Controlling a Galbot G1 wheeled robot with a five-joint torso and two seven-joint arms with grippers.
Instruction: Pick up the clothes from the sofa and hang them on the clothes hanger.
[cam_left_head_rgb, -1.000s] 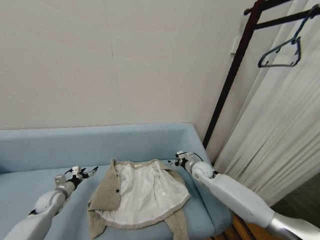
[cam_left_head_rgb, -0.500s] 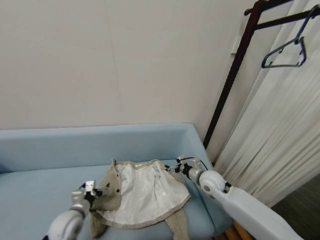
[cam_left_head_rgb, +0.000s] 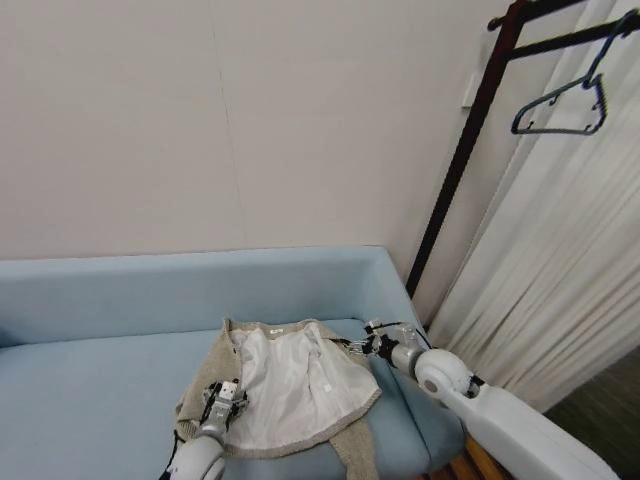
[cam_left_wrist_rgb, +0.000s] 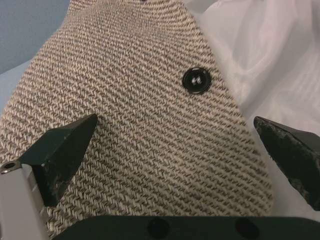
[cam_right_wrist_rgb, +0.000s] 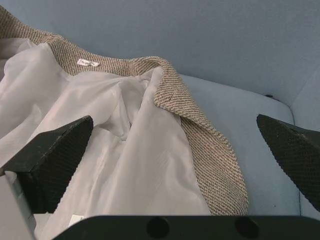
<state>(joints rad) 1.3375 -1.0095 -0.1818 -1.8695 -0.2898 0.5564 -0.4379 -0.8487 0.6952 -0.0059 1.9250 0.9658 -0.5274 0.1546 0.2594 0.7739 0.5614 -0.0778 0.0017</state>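
Plain beige wall (cam_left_head_rgb: 200, 120); white curtain (cam_left_head_rgb: 560, 290) at right.

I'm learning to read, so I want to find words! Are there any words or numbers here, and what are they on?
Neck label inside the jacket collar: reddish marks, too small to read.
White tag low on the lining: nothing readable.
Button, sofa, hanger: no writing.
So no word can be read. The left gripper and right gripper hover open at the jacket's two sides.
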